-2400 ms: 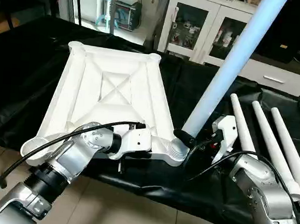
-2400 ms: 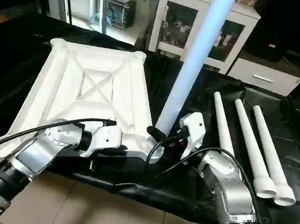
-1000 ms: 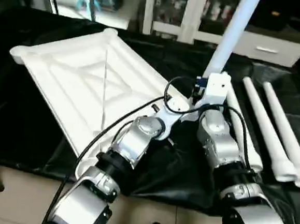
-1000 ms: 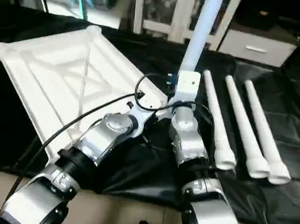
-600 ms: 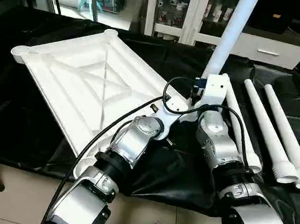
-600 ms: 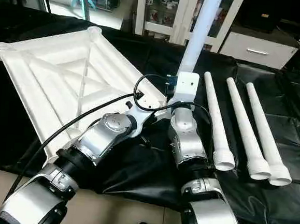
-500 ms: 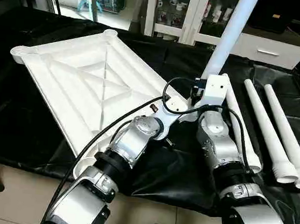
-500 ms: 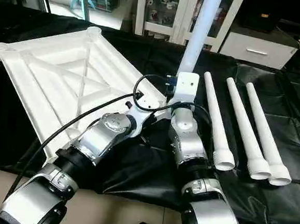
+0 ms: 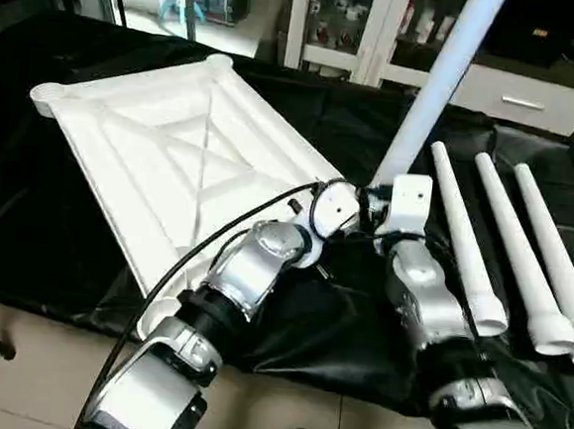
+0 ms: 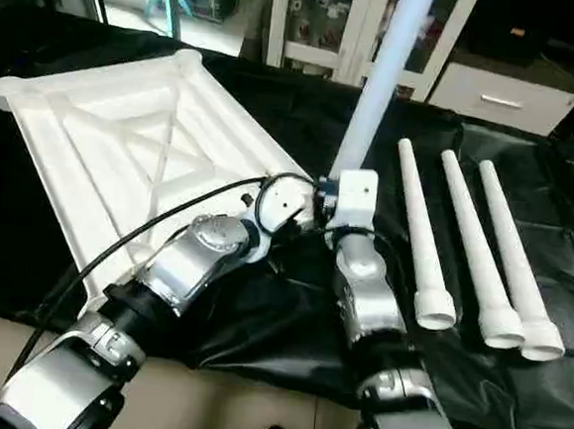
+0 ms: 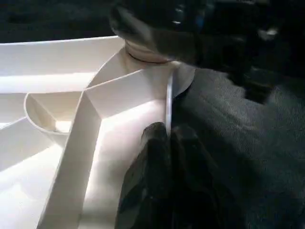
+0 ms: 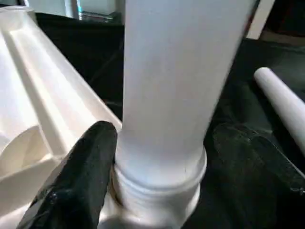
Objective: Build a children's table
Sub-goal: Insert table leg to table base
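Tabletop, white, lies ribbed side up on my black-covered bench. My left tool is pinching its thin edge rim near a corner socket. My right tool grips an upright leg, one finger on each side just above its ribbed end. Three spare legs lie side by side to the right.

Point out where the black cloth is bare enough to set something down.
Bare black cloth lies behind the tabletop, and more lies right of the three loose legs. It is crowded at the tabletop's near corner, where both tools meet around the upright leg.
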